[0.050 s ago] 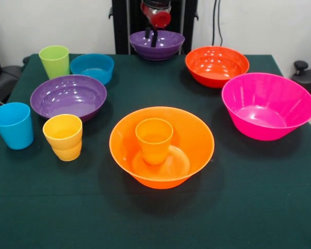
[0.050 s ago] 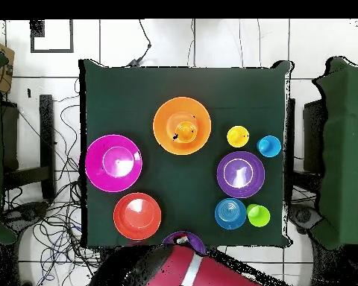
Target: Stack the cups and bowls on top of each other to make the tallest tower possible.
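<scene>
Purple bowl [image 1: 157,44] at the table's far edge is held from inside by our open gripper [image 1: 151,36], and may tilt or slip once carried toward the orange cup [image 1: 154,140] inside the wide orange bowl [image 1: 197,136]

I see a dark green table [image 1: 259,207] carrying a wide orange bowl [image 1: 189,136], pink bowl [image 1: 267,106], red-orange bowl [image 1: 216,65] and purple bowl [image 1: 68,96]. Also on it: a small blue bowl [image 1: 92,67] plus lime green cup [image 1: 55,61], blue cup [image 1: 13,125] and yellow cup [image 1: 64,137].
</scene>
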### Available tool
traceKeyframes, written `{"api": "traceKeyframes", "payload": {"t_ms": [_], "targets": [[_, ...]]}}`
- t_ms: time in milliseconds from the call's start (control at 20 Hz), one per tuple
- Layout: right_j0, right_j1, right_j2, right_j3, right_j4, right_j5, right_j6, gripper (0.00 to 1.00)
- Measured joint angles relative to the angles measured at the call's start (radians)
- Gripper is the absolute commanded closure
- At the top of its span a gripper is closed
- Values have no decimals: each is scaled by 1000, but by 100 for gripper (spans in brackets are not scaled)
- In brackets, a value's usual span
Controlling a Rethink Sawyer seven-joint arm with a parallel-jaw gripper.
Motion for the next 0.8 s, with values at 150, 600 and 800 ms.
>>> {"api": "traceKeyframes", "payload": {"t_ms": [150,600,800], "targets": [[3,-35,9,-10,0,52,0,0],[42,-62,11,-86,-1,84,0,0],[78,-53,12,-128,-1,83,0,0]]}}
